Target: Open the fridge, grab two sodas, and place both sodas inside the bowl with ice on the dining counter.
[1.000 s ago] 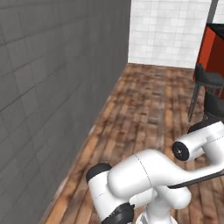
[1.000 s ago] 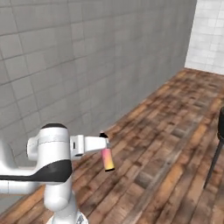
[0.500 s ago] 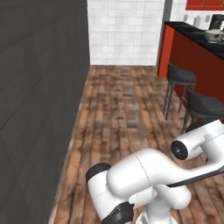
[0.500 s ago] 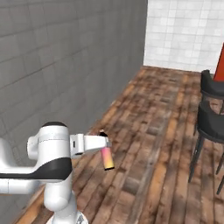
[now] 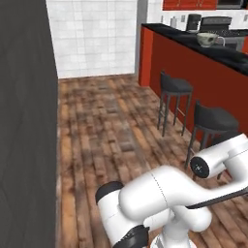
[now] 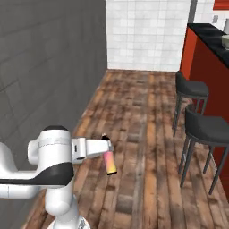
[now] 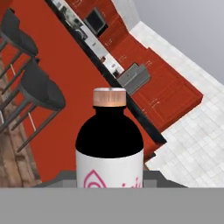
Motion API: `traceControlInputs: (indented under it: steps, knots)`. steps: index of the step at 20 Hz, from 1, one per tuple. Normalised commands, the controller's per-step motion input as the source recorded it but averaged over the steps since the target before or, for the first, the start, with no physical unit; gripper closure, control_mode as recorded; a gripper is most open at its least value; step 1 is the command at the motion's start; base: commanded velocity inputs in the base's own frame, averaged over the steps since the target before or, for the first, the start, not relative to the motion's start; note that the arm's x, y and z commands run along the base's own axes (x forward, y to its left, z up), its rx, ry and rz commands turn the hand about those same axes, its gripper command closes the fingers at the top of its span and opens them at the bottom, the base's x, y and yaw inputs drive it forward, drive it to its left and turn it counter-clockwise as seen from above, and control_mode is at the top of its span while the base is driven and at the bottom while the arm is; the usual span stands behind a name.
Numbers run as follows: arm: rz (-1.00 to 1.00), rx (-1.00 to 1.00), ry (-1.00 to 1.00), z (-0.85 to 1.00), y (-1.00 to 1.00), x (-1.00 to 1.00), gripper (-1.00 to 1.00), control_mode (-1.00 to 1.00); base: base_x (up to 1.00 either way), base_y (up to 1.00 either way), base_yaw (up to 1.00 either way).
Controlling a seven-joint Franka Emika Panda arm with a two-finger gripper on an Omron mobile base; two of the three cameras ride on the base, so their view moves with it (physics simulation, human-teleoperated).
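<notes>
The two-finger pincer (image 6: 106, 147) at the end of the white arm is gripping a small slim soda bottle (image 6: 109, 163) with a pink-to-orange body, its jaws closed narrowly on it. In the right base view the bottle is hanging tilted below the pincer, above the brown wooden plank floor (image 6: 134, 112), clear of any surface. In the hand view the same bottle (image 7: 110, 144) is standing close before the camera, showing a dark upper body, a pale copper cap and a white label with a pink mark.

Two black round-seated stools (image 5: 174, 87) are standing on the floor just beside the plain red front panel of the long black marble desk (image 5: 213, 48). A deep round pale greenish-white bowl (image 5: 207, 38) is resting on that desk top, well apart from the pincer and the bottle. A dark grey wall (image 6: 40, 76) is running along the left side, and a white tiled wall (image 5: 92, 34) is closing the far end of the room.
</notes>
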Motion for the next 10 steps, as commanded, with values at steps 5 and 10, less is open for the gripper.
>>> traceControlInputs:
  steps: [5, 10]
  knots:
    - [0.0, 0.0, 0.0, 0.0, 0.0, 0.0, 1.0, 1.0, 0.95, 0.57, -0.39]
    - [0.0, 0.0, 0.0, 0.0, 0.0, 0.0, 1.0, 1.0, 1.0, 0.54, -0.38]
